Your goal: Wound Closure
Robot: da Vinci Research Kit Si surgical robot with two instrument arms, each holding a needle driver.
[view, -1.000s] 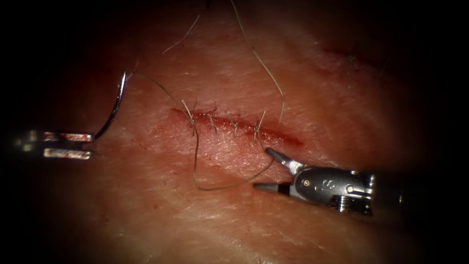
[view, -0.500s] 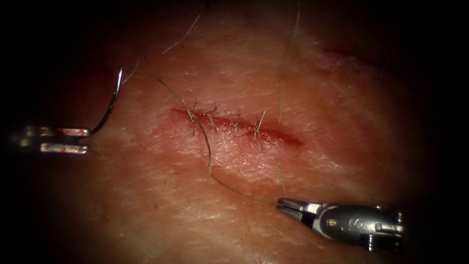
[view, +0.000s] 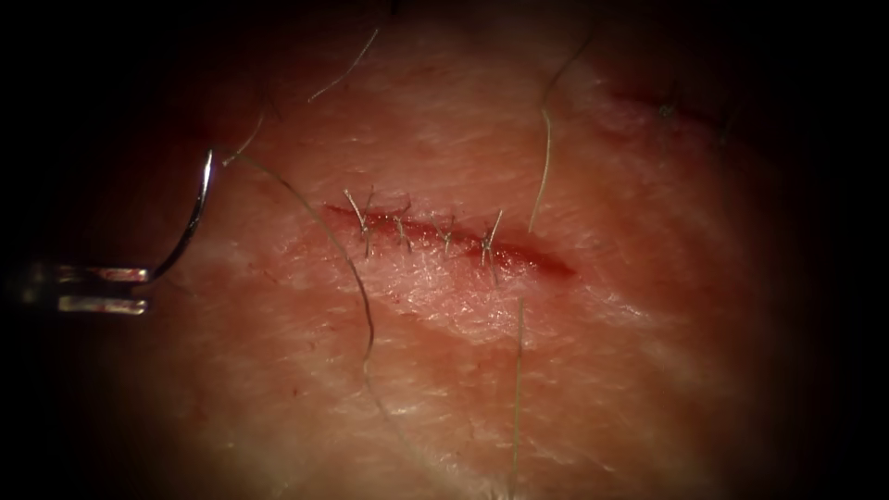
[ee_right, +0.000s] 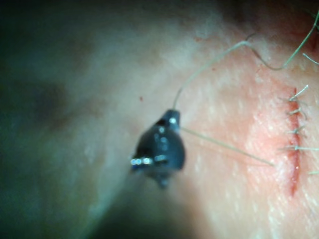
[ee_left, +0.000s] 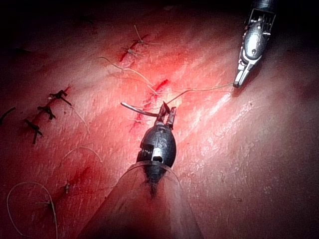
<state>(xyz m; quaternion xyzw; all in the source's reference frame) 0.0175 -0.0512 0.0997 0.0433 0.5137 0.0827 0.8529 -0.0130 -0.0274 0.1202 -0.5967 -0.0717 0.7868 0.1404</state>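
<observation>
While the left tool (view: 93,289) sits at the tissue's far left edge with its jaws pinching the needle (view: 185,227) near one end of the curve, the needle is fully out of the tissue (view: 444,389), arcing up to where the thread (view: 356,306) joins it, left of the cut (view: 444,236). The left wrist view shows the same grip (ee_left: 167,115), needle (ee_left: 139,109) sticking out sideways.

Right tool: jaws pressed together on the thread, seen in the left wrist view (ee_left: 238,82) and the right wrist view (ee_right: 172,118). A second ago its jaws were spread just below the cut's right end; half a second ago they had closed on the thread lower down; now it has backed off past the tissue's lower edge in the endoscope view, taking thread with it.

Result: the loose loop below the cut is gone and the strand runs long from the needle, past the leftmost stitch (view: 356,211), down toward the lower edge. The left tool drifted slightly left and down. Four stitches cross the cut; its right end is still open.
</observation>
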